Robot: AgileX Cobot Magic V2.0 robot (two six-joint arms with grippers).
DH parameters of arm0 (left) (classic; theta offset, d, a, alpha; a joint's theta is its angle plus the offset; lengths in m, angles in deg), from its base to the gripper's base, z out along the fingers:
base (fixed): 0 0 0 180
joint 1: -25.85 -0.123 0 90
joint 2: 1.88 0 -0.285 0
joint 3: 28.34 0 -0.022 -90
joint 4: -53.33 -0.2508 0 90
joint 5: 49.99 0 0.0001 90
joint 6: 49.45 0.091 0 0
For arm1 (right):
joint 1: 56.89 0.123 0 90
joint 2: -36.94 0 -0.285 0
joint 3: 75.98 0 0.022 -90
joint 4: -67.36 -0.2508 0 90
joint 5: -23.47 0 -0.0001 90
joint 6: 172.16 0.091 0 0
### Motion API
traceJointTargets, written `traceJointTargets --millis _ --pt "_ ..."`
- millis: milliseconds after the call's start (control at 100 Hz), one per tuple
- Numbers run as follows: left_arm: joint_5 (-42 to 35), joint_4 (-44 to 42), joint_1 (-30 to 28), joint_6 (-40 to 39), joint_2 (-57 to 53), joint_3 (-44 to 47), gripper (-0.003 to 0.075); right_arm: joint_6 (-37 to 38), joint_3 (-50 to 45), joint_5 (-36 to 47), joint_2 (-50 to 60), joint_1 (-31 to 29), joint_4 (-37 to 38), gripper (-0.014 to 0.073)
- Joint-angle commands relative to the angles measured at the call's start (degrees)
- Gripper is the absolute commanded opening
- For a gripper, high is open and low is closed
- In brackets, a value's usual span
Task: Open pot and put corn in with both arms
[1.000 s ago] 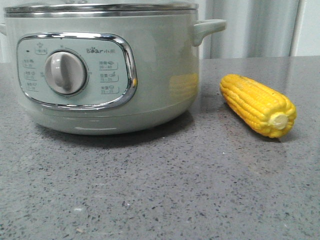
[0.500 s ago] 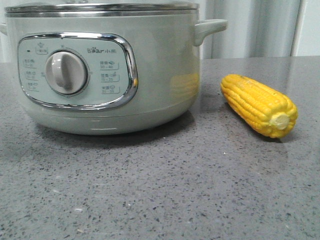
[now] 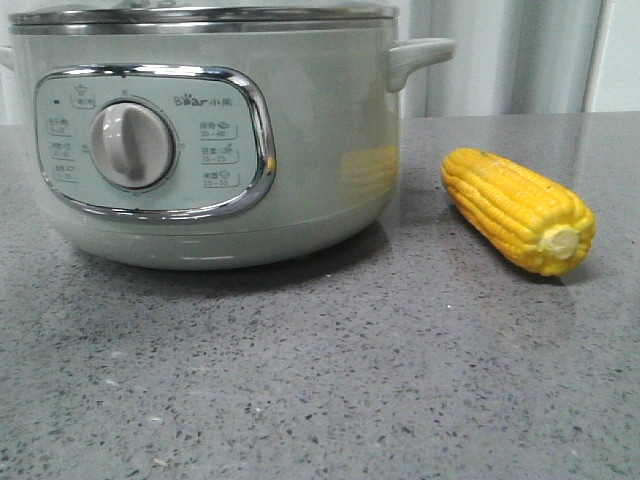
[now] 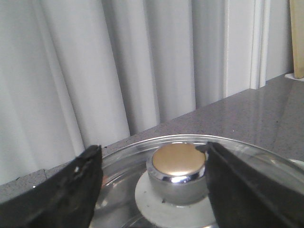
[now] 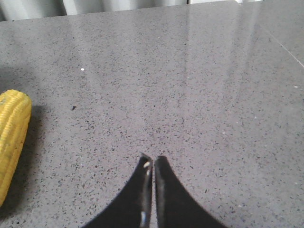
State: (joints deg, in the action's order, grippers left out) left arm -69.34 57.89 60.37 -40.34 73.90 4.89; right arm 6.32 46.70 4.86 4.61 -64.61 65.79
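Speckled grey countertop, pale curtain behind

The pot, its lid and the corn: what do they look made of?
The pot: likely painted metal or plastic, smooth sage-green satin that mirrors the corn, with a chrome-framed panel. The lid: clear glass, see-through and glinting, with a shiny metallic knob. The corn: evenly bright kernels with a slight sheen; real or plastic, I cannot tell.

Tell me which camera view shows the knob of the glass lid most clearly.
The left wrist view. The gold-topped lid knob sits between the open fingers of the left tool, seen close from above. The front view shows only the lid's edge on the pot, not the knob. The right wrist view shows just the grey table and the corn.
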Motion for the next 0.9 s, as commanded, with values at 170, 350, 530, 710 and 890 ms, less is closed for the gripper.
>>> traceJointTargets --millis 170,350,530,710,890 --pt "-4.04 -0.11 0.47 -0.31 7.40 -9.67 0.0420 -0.23 1.50 4.97 -0.79 0.25 -1.03 -0.0074" --pt "-1.85 0.45 0.47 -2.89 10.58 -11.99 0.0420 -0.23 1.50 4.97 -0.79 0.25 -1.12 -0.0074" --pt "-0.88 0.45 0.47 -3.39 11.21 -11.99 0.0420 -0.23 1.50 4.97 -0.79 0.25 -1.16 -0.0074" --pt "1.76 0.07 2.23 -3.39 11.31 -11.99 0.0419 -0.23 1.50 4.97 -0.79 0.25 -1.25 -0.0074" --pt "2.81 0.18 2.23 -3.39 11.31 -11.99 0.0419 -0.23 1.50 4.97 -0.79 0.25 -1.25 -0.0074"
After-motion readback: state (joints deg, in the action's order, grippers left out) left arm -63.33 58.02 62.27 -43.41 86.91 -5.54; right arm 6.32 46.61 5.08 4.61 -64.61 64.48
